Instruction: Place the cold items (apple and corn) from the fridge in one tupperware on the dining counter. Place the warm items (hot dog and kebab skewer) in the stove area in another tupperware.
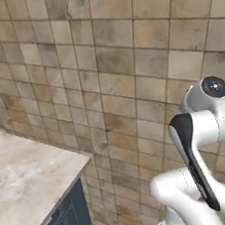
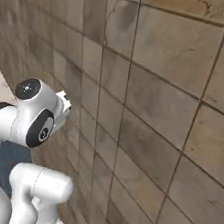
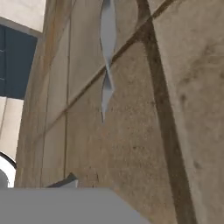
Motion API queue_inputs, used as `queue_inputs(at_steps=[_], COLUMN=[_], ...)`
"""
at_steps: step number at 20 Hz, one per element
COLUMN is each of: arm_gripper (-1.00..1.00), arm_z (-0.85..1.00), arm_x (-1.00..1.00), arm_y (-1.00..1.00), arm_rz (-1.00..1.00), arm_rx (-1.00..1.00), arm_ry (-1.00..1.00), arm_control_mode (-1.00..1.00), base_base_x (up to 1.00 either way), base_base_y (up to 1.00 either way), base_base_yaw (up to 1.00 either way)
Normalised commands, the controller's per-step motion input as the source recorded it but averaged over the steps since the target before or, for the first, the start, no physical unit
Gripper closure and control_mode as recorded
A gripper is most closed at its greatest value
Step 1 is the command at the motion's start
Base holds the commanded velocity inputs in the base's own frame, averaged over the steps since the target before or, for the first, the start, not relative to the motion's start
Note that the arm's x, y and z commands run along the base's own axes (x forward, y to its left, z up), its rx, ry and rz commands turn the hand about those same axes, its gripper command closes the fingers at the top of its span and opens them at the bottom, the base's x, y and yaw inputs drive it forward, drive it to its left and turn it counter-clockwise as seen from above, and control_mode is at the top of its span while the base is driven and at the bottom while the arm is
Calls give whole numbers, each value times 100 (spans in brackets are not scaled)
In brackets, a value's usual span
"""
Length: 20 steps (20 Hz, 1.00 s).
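Two fingers of the claw (image 3: 70,181) are sitting fully closed. Whether they are pinching anything I cannot tell: hardly any of the claw is poking up at the bottom of the hand view. Just beyond it, a thin grey-blue twisted sliver (image 3: 106,65) is standing against the tiles. It is too vague to name, and I am not calling it the kebab skewer.

The hand is looking along a brown tiled wall (image 1: 108,60) at close range. A dark blue cabinet front (image 3: 13,61) and a pale strip of worktop are sitting off at the frame's edge.

Further out, the arm (image 1: 197,139) is folding up high in front of that same wall. In the left base view the corner of a light stone counter (image 1: 23,180) is showing to the left over the blue cabinet, and the visible part is carrying nothing.

Where the apple, corn, hot dog, kebab skewer and either tupperware are lying, I cannot tell from here.

Judging progress: nothing here is confirming any item as packed. The base appears to be facing wall rather than fridge, stove or dining counter, so the robot is probably travelling between stations. As far as the pictures go, all four placements may still be outstanding.
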Motion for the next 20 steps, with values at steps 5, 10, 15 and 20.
queue_inputs(at_steps=[5, 10, 15, 20], arm_gripper=[100, 100, 100, 100], arm_z=[0, 0, 0, 0], arm_x=[0, 0, 0, 0], arm_y=[0, 0, 0, 0], arm_rz=[0, 0, 0, 0], arm_rx=[0, 0, 0, 0], arm_ry=[0, 0, 0, 0], arm_control_mode=[100, 100, 100, 100], base_base_x=[98, 100, 100, 100], base_base_y=[-50, -56, -56, -61], base_base_yaw=[63, 29, 22, 30])
